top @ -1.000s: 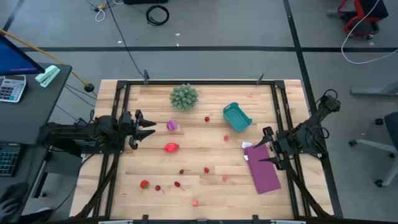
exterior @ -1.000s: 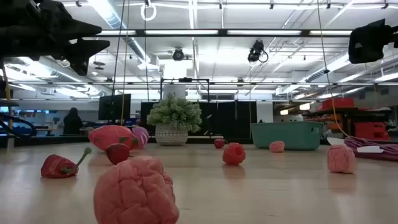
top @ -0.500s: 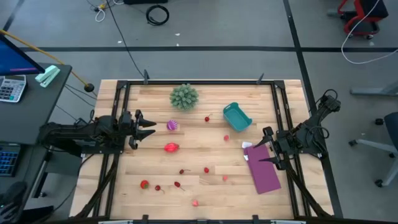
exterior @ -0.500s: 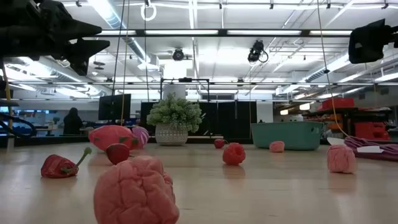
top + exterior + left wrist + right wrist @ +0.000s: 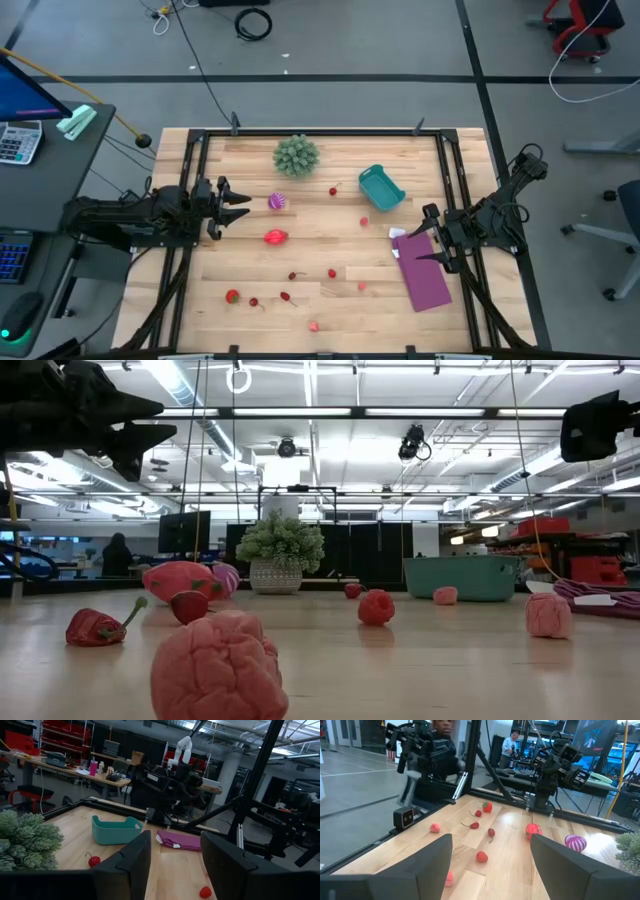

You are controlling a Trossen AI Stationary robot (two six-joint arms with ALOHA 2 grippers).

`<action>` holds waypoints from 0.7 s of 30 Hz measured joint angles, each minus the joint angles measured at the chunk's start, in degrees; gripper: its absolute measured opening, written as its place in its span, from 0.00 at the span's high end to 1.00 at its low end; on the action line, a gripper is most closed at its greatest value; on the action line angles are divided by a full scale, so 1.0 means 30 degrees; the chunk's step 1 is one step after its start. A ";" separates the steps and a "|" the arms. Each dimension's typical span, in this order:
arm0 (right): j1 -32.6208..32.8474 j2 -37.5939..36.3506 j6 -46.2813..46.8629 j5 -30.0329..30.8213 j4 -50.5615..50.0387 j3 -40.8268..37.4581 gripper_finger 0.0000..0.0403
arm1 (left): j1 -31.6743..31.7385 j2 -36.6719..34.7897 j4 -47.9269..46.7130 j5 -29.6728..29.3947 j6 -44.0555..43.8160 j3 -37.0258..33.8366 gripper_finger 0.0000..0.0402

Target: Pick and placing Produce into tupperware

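The wooden tabletop (image 5: 320, 240) sits on a grey concrete floor (image 5: 380, 40) crossed by dark seams. Beyond the far edge a coiled black cable (image 5: 253, 22) lies on the floor, with another cable trailing toward the table's far left corner. Off the left edge stands a dark desk (image 5: 45, 140) carrying a calculator (image 5: 18, 142) and a pale green stapler (image 5: 76, 122). A red office chair (image 5: 580, 20) stands past the far right corner. From table height, long fluorescent ceiling lights (image 5: 330, 412) run across a workshop hall, with a ceiling-mounted camera (image 5: 412, 444) and red storage bins (image 5: 590, 568) at the right. A person (image 5: 117, 555) stands in the far background.
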 joint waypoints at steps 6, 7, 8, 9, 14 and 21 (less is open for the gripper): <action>0.0004 0.0000 0.0003 0.0000 -0.0003 -0.0001 0.31 | 0.0000 0.0000 -0.0002 0.0004 0.0000 0.0000 0.55; 0.0005 0.0000 0.0001 -0.0004 -0.0005 -0.0005 0.31 | 0.0000 -0.0001 -0.0002 0.0006 0.0000 0.0000 0.55; 0.0003 0.0000 0.0001 -0.0002 -0.0001 -0.0005 0.31 | 0.0000 -0.0006 0.0003 0.0006 0.0000 0.0000 0.56; 0.0006 0.0000 -0.0001 0.0000 -0.0002 0.0002 0.31 | -0.0007 -0.0001 -0.0003 0.0007 0.0000 0.0000 0.56; -0.0001 0.0000 -0.0001 0.0000 0.0000 0.0002 0.31 | -0.0004 0.0000 -0.0001 0.0004 -0.0007 0.0000 0.55; 0.0003 0.0000 0.0001 -0.0002 -0.0001 0.0000 0.31 | -0.0005 -0.0003 0.0001 0.0005 -0.0007 0.0000 0.54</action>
